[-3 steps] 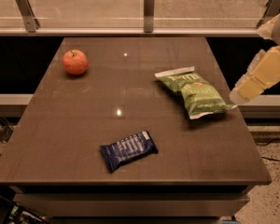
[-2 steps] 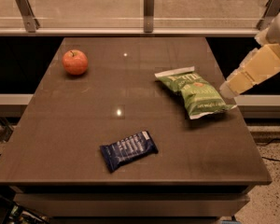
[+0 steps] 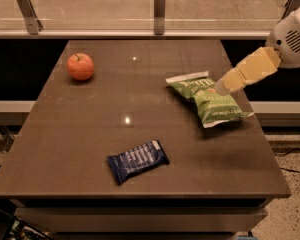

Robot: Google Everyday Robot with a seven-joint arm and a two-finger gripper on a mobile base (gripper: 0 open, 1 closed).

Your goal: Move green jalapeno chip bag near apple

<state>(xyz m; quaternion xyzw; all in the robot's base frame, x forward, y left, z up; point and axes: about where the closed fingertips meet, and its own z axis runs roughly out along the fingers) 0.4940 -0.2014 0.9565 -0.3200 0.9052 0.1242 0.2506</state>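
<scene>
While the green jalapeno chip bag lies flat on the right half of the table, the end effector is seen at the bag's upper right edge, reaching in from the right. It is not pinching the bag; whether it is spread cannot be told. The bag is sealed at its white ends, so its contents are hidden. The apple is set near the far left corner, well apart from the bag. A dark blue wrapped bar, also closed, is laid near the front edge, apart from both.

Chip bag lettering, seemingly illegible
</scene>
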